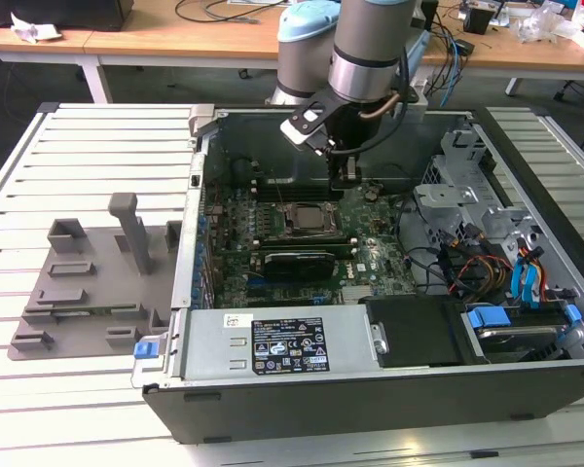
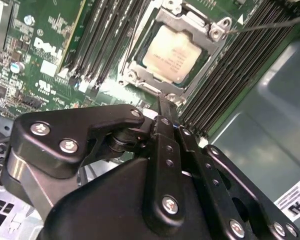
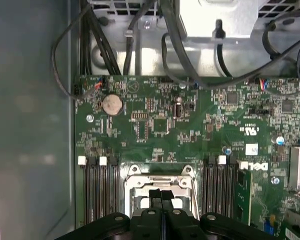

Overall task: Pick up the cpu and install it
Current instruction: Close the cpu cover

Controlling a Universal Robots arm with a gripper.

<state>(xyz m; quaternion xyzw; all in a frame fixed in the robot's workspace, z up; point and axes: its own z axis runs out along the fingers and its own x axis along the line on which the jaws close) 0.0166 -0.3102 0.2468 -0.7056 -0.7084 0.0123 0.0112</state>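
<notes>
Cpu [image 2: 172, 54] sat flat in the socket frame [image 2: 213, 33] on the motherboard [image 3: 160, 125], apparently seated. Tool [image 3: 161, 194] clenched on nothing, tips pressed together, hovering just beside the frame's edge, probably to press something there.

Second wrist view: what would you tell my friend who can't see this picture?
A silvery cpu sits inside its metal socket frame on a green board, with dark memory slots on both sides. The robot's black hand, fingers shut, is close in the foreground, its tip near the frame's edge.
</notes>
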